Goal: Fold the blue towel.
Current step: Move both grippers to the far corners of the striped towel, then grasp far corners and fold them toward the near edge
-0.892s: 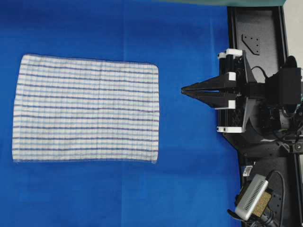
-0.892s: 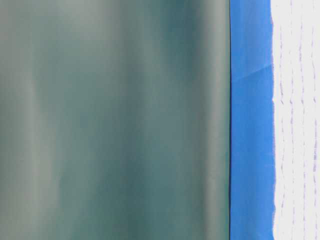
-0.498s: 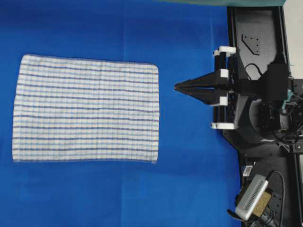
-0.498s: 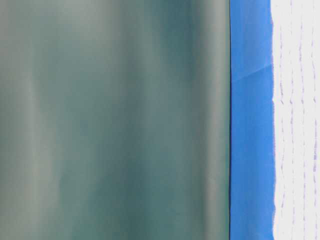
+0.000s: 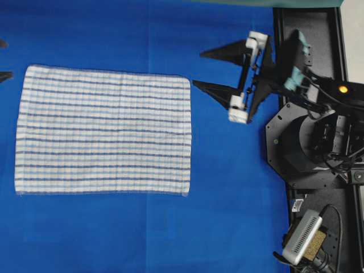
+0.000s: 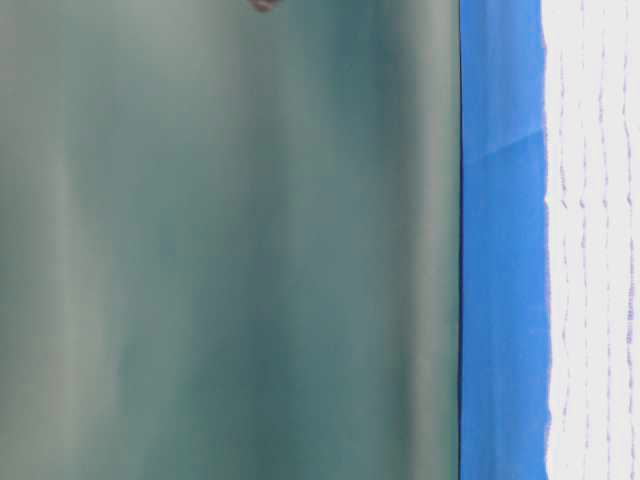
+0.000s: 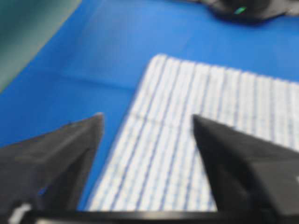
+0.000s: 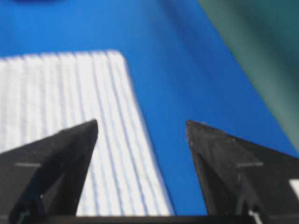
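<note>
Right gripper (image 5: 199, 69) has swung from 3 o'clock up toward 1 o'clock of the overhead view and spread its fingers (image 5: 213, 90) wide, where earlier they sat nearly together; left gripper (image 5: 3, 59) tips now poke in at the 9 o'clock edge, absent before; blue towel (image 5: 103, 130) unchanged; towel lies flat, unfolded, left of centre on the blue table (image 5: 227, 187); right gripper sits just off the towel's upper right corner, not touching; left gripper sits just off the upper left corner, fingers wide too, holding nothing; left wrist view shows towel (image 7: 201, 140) between and beyond the spread fingers (image 7: 70, 154); right wrist view same, towel (image 8: 70, 107) corner ahead; table-level view blurred green backdrop (image 6: 230, 240), with a strip of blue table and the towel's edge at right.
</note>
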### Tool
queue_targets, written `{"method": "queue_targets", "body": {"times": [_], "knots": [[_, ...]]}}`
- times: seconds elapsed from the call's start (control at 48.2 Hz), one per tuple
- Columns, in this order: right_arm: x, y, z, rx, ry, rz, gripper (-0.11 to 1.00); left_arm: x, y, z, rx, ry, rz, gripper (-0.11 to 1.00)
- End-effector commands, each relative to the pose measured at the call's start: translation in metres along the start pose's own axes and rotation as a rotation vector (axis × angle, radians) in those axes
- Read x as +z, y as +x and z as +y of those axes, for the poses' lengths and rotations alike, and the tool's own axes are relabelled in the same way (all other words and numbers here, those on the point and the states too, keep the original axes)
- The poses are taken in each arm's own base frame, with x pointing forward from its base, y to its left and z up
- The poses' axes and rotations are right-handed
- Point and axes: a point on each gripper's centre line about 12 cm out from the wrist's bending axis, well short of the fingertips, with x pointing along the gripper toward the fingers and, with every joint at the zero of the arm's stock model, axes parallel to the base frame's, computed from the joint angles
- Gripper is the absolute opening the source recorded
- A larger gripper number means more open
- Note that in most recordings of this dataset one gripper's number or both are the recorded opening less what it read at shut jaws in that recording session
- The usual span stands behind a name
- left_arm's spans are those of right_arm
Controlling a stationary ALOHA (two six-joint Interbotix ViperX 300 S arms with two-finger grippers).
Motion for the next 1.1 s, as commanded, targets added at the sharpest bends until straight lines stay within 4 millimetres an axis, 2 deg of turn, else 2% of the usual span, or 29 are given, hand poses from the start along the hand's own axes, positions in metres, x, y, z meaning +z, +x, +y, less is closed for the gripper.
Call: {"method": "queue_targets", "body": {"times": [0.0,0.125,0.332,0.477,0.851,1.079], "knots": [[-0.008,0.011,-0.012,-0.048,0.02,0.047,0.86,-0.005,0.011,0.007,0.03,-0.007,0.022,0.79],[-0.03,0.028,-0.025,-0.1,0.037,0.142,0.79,-0.022,0.025,0.018,0.072,-0.017,0.087,0.73],[-0.057,0.048,-0.045,-0.167,0.065,0.232,0.79,-0.057,0.044,0.043,0.155,-0.042,0.191,0.72],[-0.073,0.058,-0.05,-0.183,0.073,0.263,0.78,-0.079,0.053,0.055,0.196,-0.058,0.239,0.72],[-0.108,0.069,-0.056,-0.219,0.119,0.356,0.78,-0.126,0.072,0.062,0.213,-0.088,0.367,0.71],[-0.121,0.07,-0.056,-0.23,0.136,0.397,0.78,-0.139,0.078,0.064,0.22,-0.102,0.41,0.69]]}}
